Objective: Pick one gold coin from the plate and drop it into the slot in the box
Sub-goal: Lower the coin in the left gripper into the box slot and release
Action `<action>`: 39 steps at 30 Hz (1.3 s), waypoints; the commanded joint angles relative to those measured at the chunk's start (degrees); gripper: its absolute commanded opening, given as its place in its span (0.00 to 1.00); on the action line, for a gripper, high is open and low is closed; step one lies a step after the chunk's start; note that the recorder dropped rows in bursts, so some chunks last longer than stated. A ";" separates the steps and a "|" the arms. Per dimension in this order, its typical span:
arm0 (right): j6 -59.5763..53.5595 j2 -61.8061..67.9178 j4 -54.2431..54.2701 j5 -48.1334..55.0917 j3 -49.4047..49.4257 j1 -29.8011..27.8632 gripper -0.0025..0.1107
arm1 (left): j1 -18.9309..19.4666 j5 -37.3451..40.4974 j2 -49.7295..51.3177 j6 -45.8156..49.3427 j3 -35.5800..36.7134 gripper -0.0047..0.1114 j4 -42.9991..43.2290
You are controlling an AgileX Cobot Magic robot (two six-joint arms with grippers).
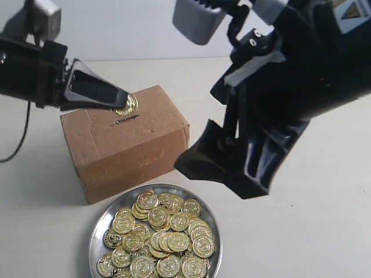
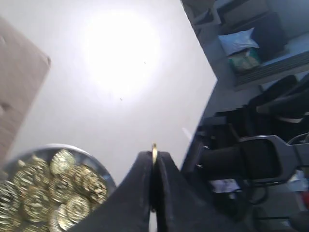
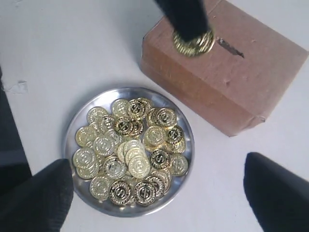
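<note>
My left gripper [image 1: 123,99] is shut on one gold coin [image 1: 126,106], held just above the brown cardboard box [image 1: 124,142] and close to its dark slot [image 1: 125,119]. The left wrist view shows that coin [image 2: 154,152] edge-on, pinched between the black fingertips. From the right wrist view the same coin [image 3: 193,43] hangs beside the slot [image 3: 230,47] on the box [image 3: 227,77]. The silver plate [image 1: 100,226] in front of the box holds several gold coins [image 1: 159,237]. My right gripper [image 3: 159,193] is open, high above the plate [image 3: 188,150], with nothing in it.
The white tabletop [image 1: 313,231] surrounds the box and plate. My bulky right arm [image 1: 272,116] hangs over the table to the right of the box. A black cable [image 1: 20,139] trails at the far left.
</note>
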 commanded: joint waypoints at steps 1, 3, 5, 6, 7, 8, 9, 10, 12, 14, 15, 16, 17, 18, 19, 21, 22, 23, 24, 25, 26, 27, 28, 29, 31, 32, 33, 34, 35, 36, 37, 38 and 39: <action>0.69 -3.08 -0.50 4.71 -0.19 0.05 0.81 | 0.13 -7.10 -2.39 3.08 -6.72 0.04 12.76; 0.69 -3.91 -0.50 5.96 -0.19 0.05 0.81 | -0.22 -9.97 -2.50 3.08 -8.71 0.04 19.61; 0.69 -4.74 -0.50 6.48 -0.19 0.05 0.81 | -0.59 -17.04 -2.40 2.96 -9.12 0.04 24.62; 0.69 -4.88 -0.50 6.48 -0.19 0.05 0.81 | -0.87 -18.97 -2.15 3.77 -9.12 0.04 25.11; 0.69 -5.01 -0.50 6.48 -0.19 0.05 0.81 | -1.15 -20.41 -1.83 5.70 -9.12 0.04 25.24; 0.69 -5.14 -0.50 6.48 -0.19 0.05 0.81 | -1.83 -22.23 -0.71 11.86 -9.12 0.04 25.48; 0.69 -5.14 -0.50 6.48 -0.19 0.05 0.81 | -2.32 -22.32 0.02 15.42 -9.12 0.04 25.48; 0.69 -5.14 -0.50 6.48 -0.19 0.05 0.81 | -2.91 -22.46 0.91 18.48 -9.12 0.04 25.67; 0.69 -5.14 -0.50 6.48 -0.19 0.05 0.81 | -5.05 -24.01 4.07 22.44 -9.12 0.04 25.67; 0.69 -5.14 -0.50 6.48 -0.19 0.05 0.81 | -6.50 -26.74 6.73 22.99 -9.12 0.04 26.11; 0.69 -5.14 -0.50 6.48 -0.19 0.05 0.81 | -6.60 -27.27 7.41 22.99 -9.12 0.04 26.05; 0.69 -5.14 -0.50 6.48 -0.19 0.05 0.81 | -6.89 -27.65 7.99 23.22 -9.12 0.04 26.05; 0.69 -5.14 -0.50 6.48 -0.19 0.05 0.81 | -7.00 -28.71 9.21 24.00 -9.12 0.04 25.94; 0.69 -5.14 -0.50 6.48 -0.19 0.05 0.81 | -7.10 -28.99 9.62 24.26 -9.12 0.04 25.53; 0.69 -5.14 -0.50 6.48 -0.19 0.05 0.81 | -7.10 -29.28 9.98 24.26 -9.12 0.04 25.47; 0.69 -5.14 -0.50 6.48 -0.19 0.05 0.81 | -7.10 -29.39 10.83 25.44 -9.12 0.04 24.92; 0.69 -5.14 -0.50 6.48 -0.19 0.05 0.81 | -7.10 -29.01 11.18 26.90 -9.12 0.04 23.19; 0.69 -5.14 -0.50 6.48 -0.19 0.05 0.81 | -7.10 -28.96 11.21 27.76 -9.12 0.04 22.41; 0.69 -5.14 -0.50 6.48 -0.19 0.05 0.81 | -7.35 -28.58 11.32 29.12 -9.12 0.04 21.89; 0.69 -5.13 -0.50 6.59 -0.19 0.05 0.81 | -7.61 -28.59 11.32 29.45 -9.12 0.04 22.09; 0.69 -5.13 -0.50 6.72 -0.19 0.05 0.81 | -7.72 -28.56 11.32 30.08 -9.12 0.04 22.17; 0.69 -5.13 -0.50 6.72 -0.19 0.05 0.81 | -7.83 -28.27 11.43 30.22 -9.12 0.04 22.17; 0.69 -5.13 -0.50 6.72 -0.19 0.05 0.81 | -7.83 -28.17 11.56 30.34 -9.12 0.04 22.17; 0.69 -5.13 -0.50 6.72 -0.19 0.05 0.81 | -7.83 -28.07 11.56 30.34 -9.12 0.04 22.17; 0.69 -5.13 -0.50 6.72 -0.19 0.05 0.81 | -7.83 -28.05 11.67 30.69 -9.12 0.04 22.26; 0.69 -5.13 -0.50 6.72 -0.19 0.05 0.81 | -7.83 -28.05 11.80 30.82 -9.12 0.04 22.26; 0.69 -5.13 -0.50 6.85 -0.19 0.05 0.81 | -7.83 -28.05 11.88 30.94 -9.12 0.04 22.26; 0.69 -5.13 -0.50 6.85 -0.19 0.05 0.81 | -7.83 -28.05 12.28 30.93 -9.12 0.04 22.26; 0.69 -5.13 -0.50 6.85 -0.19 0.05 0.81 | -7.83 -28.16 12.52 31.21 -9.12 0.04 22.26; 0.69 -5.13 -0.50 6.85 -0.19 0.05 0.81 | -7.83 -28.16 12.78 31.33 -9.12 0.04 22.26; 0.69 -5.13 -0.50 6.85 -0.19 0.05 0.81 | -7.83 -28.16 13.04 31.33 -9.12 0.04 22.26; 0.69 -5.13 -0.50 6.85 -0.19 0.05 0.81 | -7.83 -28.16 13.16 31.33 -9.12 0.06 22.26; 0.69 -5.13 -0.50 6.85 -0.19 0.05 0.81 | -7.83 -28.16 13.27 31.33 -9.12 0.11 22.26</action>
